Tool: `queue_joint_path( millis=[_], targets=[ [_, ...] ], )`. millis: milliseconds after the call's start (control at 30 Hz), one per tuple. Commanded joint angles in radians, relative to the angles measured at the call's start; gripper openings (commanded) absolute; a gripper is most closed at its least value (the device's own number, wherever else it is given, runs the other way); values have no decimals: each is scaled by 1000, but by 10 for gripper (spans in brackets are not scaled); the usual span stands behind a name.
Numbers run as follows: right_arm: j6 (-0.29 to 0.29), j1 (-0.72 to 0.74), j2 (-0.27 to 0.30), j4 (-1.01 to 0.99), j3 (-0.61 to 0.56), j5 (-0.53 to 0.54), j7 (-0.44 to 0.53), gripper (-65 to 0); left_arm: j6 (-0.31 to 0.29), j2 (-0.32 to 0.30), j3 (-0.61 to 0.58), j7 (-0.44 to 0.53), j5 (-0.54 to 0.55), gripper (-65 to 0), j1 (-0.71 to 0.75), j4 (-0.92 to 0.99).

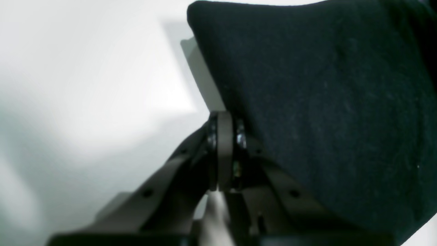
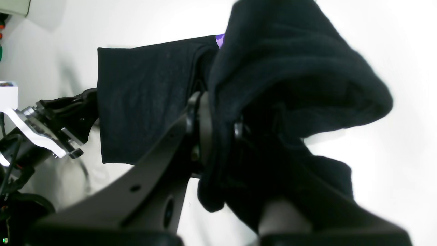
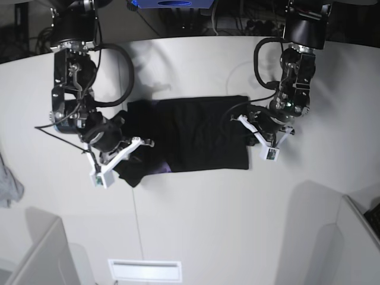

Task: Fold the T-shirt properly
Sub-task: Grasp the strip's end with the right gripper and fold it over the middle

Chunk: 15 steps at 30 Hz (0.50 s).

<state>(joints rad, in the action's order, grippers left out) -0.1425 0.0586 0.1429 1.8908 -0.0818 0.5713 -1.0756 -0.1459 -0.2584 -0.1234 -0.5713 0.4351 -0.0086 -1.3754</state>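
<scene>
The black T-shirt [image 3: 196,133] lies as a rough rectangle in the middle of the white table [image 3: 237,225]. My right gripper [image 3: 122,142] is shut on its bunched left end, which is lifted and draped over the fingers in the right wrist view [image 2: 211,130]. A sliver of purple print [image 2: 220,40] shows there. My left gripper [image 3: 252,124] is at the shirt's right edge. In the left wrist view the left gripper [image 1: 227,136] is shut, with the black cloth [image 1: 324,102] pinched and hanging over its right side.
A small grey cloth [image 3: 9,184] lies at the table's left edge. Grey bins stand at the front left [image 3: 35,249] and front right [image 3: 332,237]. Cables and a blue item [image 3: 172,3] sit behind the table.
</scene>
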Motion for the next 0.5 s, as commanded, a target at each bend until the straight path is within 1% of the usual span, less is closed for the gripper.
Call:
queue_joint_path(
  millis=[0, 133, 200, 267, 333, 467],
  targets=[
    [2, 16, -13, 26, -19, 25, 11, -650, 7, -15, -8, -68, -18, -650, 9, 1],
    [2, 14, -52, 49, -65, 14, 11, -650, 7, -15, -3, -68, -18, -650, 23, 1],
    [2, 14, -82, 54, -97, -30, 11, -650, 7, -15, 0, -68, -18, -650, 29, -8],
    [2, 14, -110, 56, -149, -99, 11, -650, 7, -15, 0, -68, -18, -650, 39, -28],
    [1, 14, -128, 56, -200, -162, 11, -650, 7, -29, 1, -68, -18, -650, 54, -52],
    [1, 14, -190, 46, -298, -319, 13, -650, 7, -43, 4, -79, -17, -650, 68, -94]
  ],
)
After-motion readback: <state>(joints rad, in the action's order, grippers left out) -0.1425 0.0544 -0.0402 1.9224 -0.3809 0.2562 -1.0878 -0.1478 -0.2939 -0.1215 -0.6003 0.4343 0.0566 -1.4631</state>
